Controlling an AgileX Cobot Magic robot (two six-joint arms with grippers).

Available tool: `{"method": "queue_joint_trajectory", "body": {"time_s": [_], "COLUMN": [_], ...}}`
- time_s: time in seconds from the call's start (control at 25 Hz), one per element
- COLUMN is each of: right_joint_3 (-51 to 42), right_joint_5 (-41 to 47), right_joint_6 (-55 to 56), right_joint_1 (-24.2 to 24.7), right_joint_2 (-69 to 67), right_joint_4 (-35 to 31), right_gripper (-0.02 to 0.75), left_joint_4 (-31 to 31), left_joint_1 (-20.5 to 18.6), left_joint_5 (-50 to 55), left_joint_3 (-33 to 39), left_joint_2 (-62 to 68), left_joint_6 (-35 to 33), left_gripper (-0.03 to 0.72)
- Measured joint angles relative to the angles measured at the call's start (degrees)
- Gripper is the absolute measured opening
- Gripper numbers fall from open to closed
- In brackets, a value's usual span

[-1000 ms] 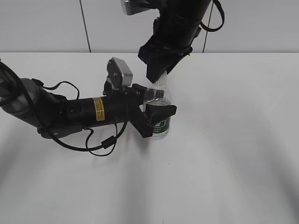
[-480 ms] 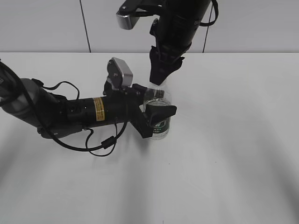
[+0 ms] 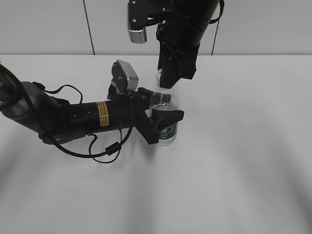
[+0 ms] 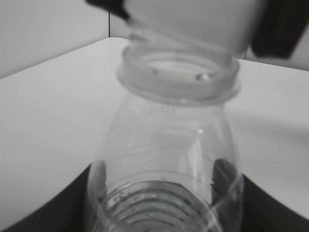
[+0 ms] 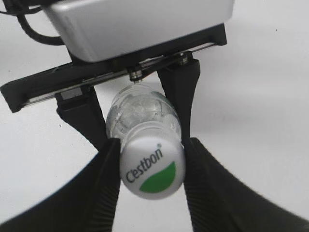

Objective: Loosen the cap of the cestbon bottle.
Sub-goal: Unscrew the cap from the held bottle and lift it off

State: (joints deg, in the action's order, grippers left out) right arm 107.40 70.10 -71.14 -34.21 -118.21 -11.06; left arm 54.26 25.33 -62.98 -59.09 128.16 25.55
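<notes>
The cestbon bottle [image 3: 165, 117] stands upright on the white table, clear with a dark green label band low down. My left gripper [image 3: 161, 117] is shut on its body from the left; its clear shoulder and neck [image 4: 169, 145] fill the left wrist view. My right gripper [image 3: 168, 83] comes down from above and is shut on the cap [image 5: 152, 166], a white cap with a green leaf patch and "Cestbon" lettering, held between both jaws. The bottle body [image 5: 142, 113] shows beyond the cap. In the exterior view the cap is hidden behind the right gripper.
The white table [image 3: 243, 146] spreads around the bottle, with a grey wall behind. The left arm and its loose cable [image 3: 105, 153] lie across the table's left half.
My right gripper has turned about its vertical axis over the bottle's top; its wrist camera swung round toward the front. The bottle and left arm have not moved.
</notes>
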Motion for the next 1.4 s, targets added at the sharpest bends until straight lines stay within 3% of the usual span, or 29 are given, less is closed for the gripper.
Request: {"method": "queue_joint_trajectory", "body": {"time_s": [0.92, 1.2, 1.4], "right_joint_3": [-0.2, -0.2, -0.2], "right_joint_5": [0.1, 0.1, 0.1], "right_joint_6": [-1.2, 16.5, 33.1], "right_joint_1": [-0.1, 0.8, 6.7], "right_joint_2": [3.0, 5.8, 5.8], "right_joint_4": [1.1, 5.5, 4.2], "right_gripper": [0.297, 0.296, 0.295], "left_joint_4": [0.4, 0.4, 0.4], "left_joint_1": [0.0, 0.0, 0.0], "left_joint_5": [0.2, 0.2, 0.2], "left_joint_3": [0.0, 0.0, 0.0], "left_joint_2": [-0.2, -0.2, -0.2], "left_joint_6": [-0.1, -0.1, -0.1], "left_gripper": [0.405, 0.405, 0.405]}}
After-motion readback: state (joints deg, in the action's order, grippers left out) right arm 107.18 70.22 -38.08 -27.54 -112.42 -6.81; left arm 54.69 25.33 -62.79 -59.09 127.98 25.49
